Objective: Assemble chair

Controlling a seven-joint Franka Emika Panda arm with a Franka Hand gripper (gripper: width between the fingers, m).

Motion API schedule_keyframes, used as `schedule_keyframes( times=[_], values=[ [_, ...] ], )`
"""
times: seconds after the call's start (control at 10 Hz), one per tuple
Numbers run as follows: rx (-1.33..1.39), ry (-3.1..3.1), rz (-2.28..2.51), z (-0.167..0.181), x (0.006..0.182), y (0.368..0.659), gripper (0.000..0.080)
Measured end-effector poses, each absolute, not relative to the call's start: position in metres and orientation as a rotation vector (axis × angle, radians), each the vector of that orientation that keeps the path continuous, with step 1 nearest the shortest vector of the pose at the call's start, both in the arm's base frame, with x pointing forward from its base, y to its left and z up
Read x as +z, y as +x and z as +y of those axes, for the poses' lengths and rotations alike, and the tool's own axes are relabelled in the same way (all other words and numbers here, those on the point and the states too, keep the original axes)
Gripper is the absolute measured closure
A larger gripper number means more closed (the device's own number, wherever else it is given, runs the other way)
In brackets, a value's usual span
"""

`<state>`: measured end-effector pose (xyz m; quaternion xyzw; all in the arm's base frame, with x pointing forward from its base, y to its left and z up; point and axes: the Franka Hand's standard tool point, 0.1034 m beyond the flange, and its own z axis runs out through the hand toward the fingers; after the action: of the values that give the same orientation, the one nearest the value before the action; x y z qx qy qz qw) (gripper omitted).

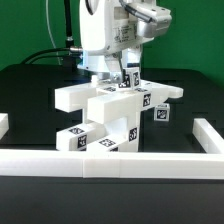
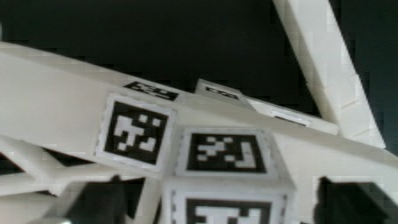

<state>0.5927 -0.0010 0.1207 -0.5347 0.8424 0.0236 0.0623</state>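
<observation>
The chair (image 1: pixel 110 118) is a cluster of white tagged pieces joined together in the middle of the black table. One blocky piece (image 1: pixel 76 96) sticks out toward the exterior view's left, and a tagged leg (image 1: pixel 84 136) reaches toward the front rail. My gripper (image 1: pixel 125 77) hangs straight over the cluster's top. In the wrist view a tagged white block (image 2: pixel 228 152) stands between my dark fingers (image 2: pixel 107 200), with a gap on each side. My gripper (image 2: pixel 228 205) is open and straddles that block without pinching it. A slim white bar (image 2: pixel 331 70) slants past it.
A long white border rail (image 1: pixel 110 166) runs along the front, with short ends at the exterior view's left (image 1: pixel 4 124) and right (image 1: pixel 208 131). A small tagged piece (image 1: pixel 165 113) sits beside the cluster on the exterior view's right. Cables hang behind the arm.
</observation>
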Motion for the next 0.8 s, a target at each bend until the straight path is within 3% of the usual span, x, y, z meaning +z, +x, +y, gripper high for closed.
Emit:
schedule_keyframes(
  times=[0.1, 0.2, 0.8],
  values=[
    [0.068, -1.668, 2.512, -0.001, 0.121, 0.593, 0.0182],
    [0.080, -1.733, 2.473, 0.001, 0.122, 0.593, 0.0159],
    [0.036, -2.347, 1.900, 0.010, 0.125, 0.596, 0.0150]
  ],
)
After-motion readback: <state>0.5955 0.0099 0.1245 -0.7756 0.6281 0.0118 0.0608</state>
